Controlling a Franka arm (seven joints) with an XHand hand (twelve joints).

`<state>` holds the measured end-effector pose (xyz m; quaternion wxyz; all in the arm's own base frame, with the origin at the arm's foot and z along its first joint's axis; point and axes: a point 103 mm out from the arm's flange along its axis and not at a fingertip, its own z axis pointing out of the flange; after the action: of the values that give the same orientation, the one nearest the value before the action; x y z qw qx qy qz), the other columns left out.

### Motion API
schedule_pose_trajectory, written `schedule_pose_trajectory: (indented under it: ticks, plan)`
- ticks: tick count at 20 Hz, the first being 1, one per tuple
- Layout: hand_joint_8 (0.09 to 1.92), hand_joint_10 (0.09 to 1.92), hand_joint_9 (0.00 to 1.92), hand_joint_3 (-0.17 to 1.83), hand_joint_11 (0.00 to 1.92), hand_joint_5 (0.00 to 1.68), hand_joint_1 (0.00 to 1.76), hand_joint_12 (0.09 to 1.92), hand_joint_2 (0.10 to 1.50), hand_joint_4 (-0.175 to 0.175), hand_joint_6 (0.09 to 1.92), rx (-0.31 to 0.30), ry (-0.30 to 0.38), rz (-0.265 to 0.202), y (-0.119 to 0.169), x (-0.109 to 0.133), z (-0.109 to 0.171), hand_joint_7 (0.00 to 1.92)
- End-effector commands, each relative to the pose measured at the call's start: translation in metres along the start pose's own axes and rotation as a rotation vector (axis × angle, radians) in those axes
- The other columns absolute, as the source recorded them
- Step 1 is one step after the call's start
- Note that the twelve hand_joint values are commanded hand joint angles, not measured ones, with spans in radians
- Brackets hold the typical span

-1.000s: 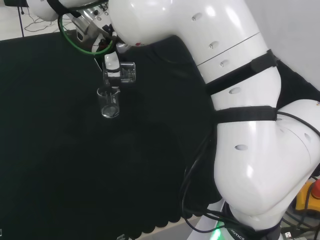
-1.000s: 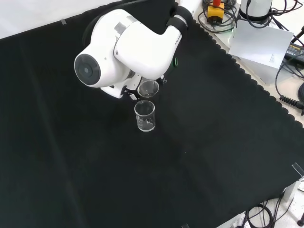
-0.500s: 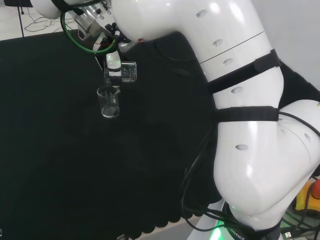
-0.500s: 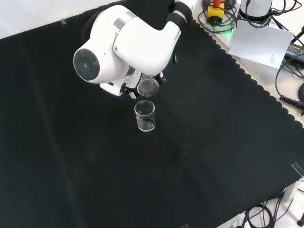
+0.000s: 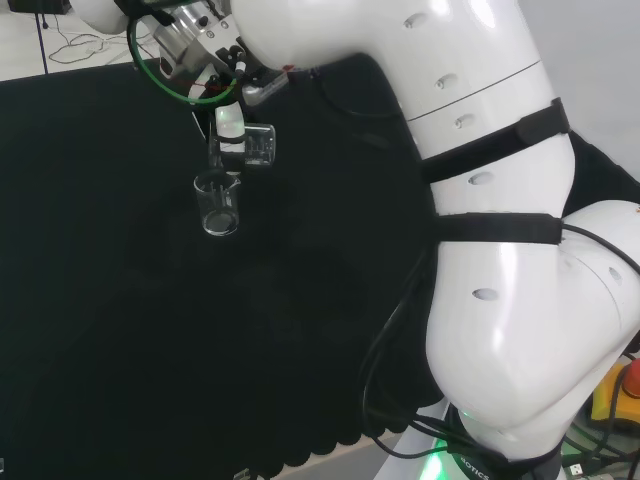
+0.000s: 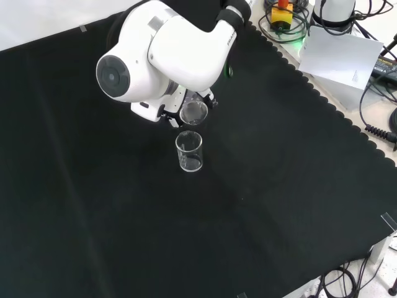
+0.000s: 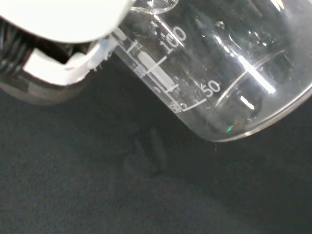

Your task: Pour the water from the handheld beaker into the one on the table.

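You have the black cloth-covered surface (image 6: 279,186) spread wide beneath everything, a dark ground that makes the clear ware hard to read. Above it, the big white arm link with its round grey cap (image 6: 158,53) stands in front of the robot hand in the front view, so judge the grip from the head view instead.

There, the black and white robot hand (image 5: 229,128) is clasped around the clear glass handheld beaker (image 5: 255,147), which lies tipped nearly on its side with its mouth turned toward the vessel below, a pouring attitude. In the wrist view the same graduated glass wall (image 7: 214,73) sits close and slanted, with droplets clinging inside, and you cannot tell how much water remains.

Just below the robot hand, the clear glass receiving beaker (image 5: 218,205) stands upright on the cloth, its rim near the tipped mouth but apart from it; the front view (image 6: 189,151) shows the same. That small gap likely limits splashing. Whether water is running, you cannot tell.
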<state>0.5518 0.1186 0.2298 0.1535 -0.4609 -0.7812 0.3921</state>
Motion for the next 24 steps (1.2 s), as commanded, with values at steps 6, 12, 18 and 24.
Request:
schedule_pose_trajectory:
  ticks: [6,12,18,24]
  plan:
    - [0.17,0.09,1.84,0.91,1.41,1.25,1.12,0.68,0.54,0.175,0.86,-0.151,0.056,-0.037,-0.009,-0.01,0.002,1.79]
    - [0.17,0.09,1.84,0.91,1.4,1.25,1.12,0.67,0.54,0.175,0.86,-0.225,0.106,-0.064,-0.013,-0.022,0.008,1.79]
    - [0.17,0.09,1.84,0.91,1.4,1.25,1.12,0.67,0.54,0.175,0.86,-0.289,0.166,-0.083,-0.015,-0.037,0.016,1.79]
    - [0.17,0.09,1.84,0.91,1.4,1.24,1.12,0.68,0.55,0.175,0.86,-0.36,0.209,-0.111,-0.013,-0.044,0.022,1.78]
